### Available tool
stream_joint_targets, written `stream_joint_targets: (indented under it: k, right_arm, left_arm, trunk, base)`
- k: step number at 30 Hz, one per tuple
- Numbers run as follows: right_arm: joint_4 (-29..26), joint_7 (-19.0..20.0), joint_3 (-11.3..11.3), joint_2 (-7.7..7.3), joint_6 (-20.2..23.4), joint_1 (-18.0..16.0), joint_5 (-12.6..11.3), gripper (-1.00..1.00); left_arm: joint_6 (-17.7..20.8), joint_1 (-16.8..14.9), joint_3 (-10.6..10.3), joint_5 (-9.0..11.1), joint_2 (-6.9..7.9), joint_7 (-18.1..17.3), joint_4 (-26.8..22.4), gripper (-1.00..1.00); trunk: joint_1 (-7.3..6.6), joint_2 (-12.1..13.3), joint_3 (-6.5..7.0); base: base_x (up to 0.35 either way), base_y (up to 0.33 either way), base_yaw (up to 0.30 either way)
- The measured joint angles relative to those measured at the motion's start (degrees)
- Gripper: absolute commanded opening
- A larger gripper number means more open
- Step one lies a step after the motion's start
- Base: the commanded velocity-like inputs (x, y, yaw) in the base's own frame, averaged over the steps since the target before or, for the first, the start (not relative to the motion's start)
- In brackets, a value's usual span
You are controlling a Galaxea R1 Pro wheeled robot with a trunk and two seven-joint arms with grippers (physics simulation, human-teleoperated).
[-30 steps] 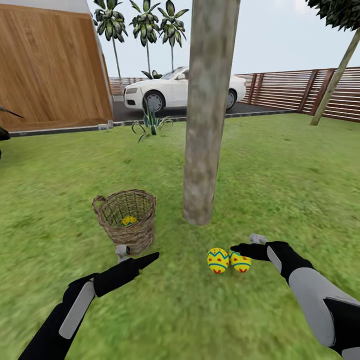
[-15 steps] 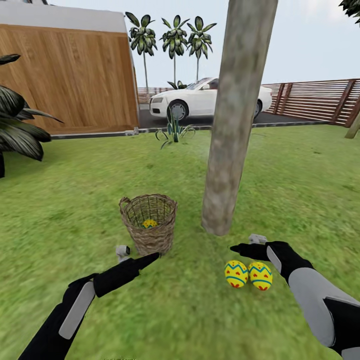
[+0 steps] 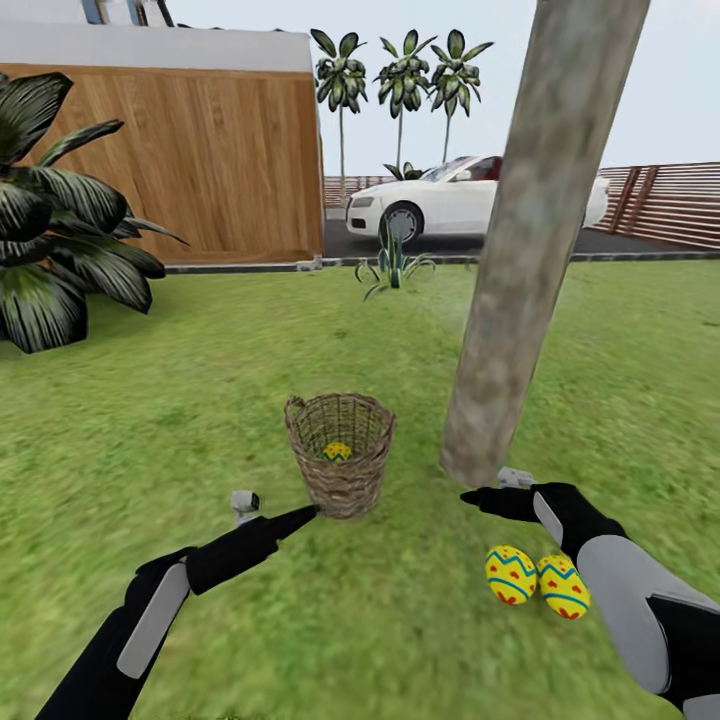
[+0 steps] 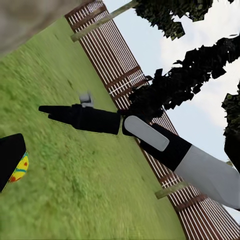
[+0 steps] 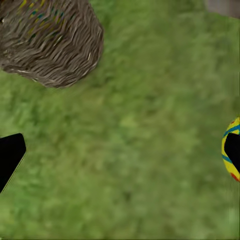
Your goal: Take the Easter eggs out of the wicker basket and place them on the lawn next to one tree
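View swung left, basket [image 3: 340,455] now central, two eggs [image 3: 537,580] lower right

Home garden, lawn [image 3: 200,400], slatted fence [image 3: 660,205], parked car [image 3: 450,200]

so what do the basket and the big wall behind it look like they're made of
The wicker basket looks like brown woven twigs, matte, with an open weave that lets the egg inside show through. The wall looks like warm brown wooden planks with visible grain; being a render, the finish stays uncertain.
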Motion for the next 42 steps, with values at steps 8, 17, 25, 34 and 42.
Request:
stream_joint_targets:
  k: [8, 17, 25, 34, 42]
  right_arm:
    - [0.0, 0.1, 0.0, 0.00, 0.7, 0.0, 0.0, 1.00]
    - [0.0, 0.1, -0.1, -0.01, 3.0, 0.0, 0.0, 1.00]
    - [0.0, 0.1, -0.1, -0.01, 3.0, 0.0, 0.0, 1.00]
    - [0.0, 0.1, -0.2, -0.01, 3.1, 0.0, 0.0, 1.00]
    - [0.0, 0.1, -0.2, -0.01, 3.1, 0.0, 0.0, 1.00]
  left_arm:
    - [0.0, 0.0, 0.1, -0.1, 0.01, 0.0, 0.1, 1.00]
    - [-0.2, 0.0, 0.1, 0.1, 0.01, -0.1, 0.1, 1.00]
    - [-0.5, 0.1, 0.1, 0.1, -0.05, -0.2, 0.7, 1.00]
    - [-0.6, 0.1, 0.2, 0.2, -0.17, -0.3, 2.2, 1.00]
    - [-0.6, 0.1, 0.2, 0.2, -0.23, -0.3, 2.3, 1.00]
  trunk:
    - [-1.76, 3.2, 1.44]
    - [-1.98, 3.6, 1.62]
    - [-1.98, 3.6, 1.62]
    - [-1.98, 3.6, 1.62]
    - [-1.99, 3.6, 1.62]
  base:
    - [0.000, 0.000, 0.289]
    - [0.000, 0.000, 0.149]
    - [0.000, 0.017, 0.003]
    - [0.006, 0.275, 0.000]
    - [0.085, 0.304, 0.000]
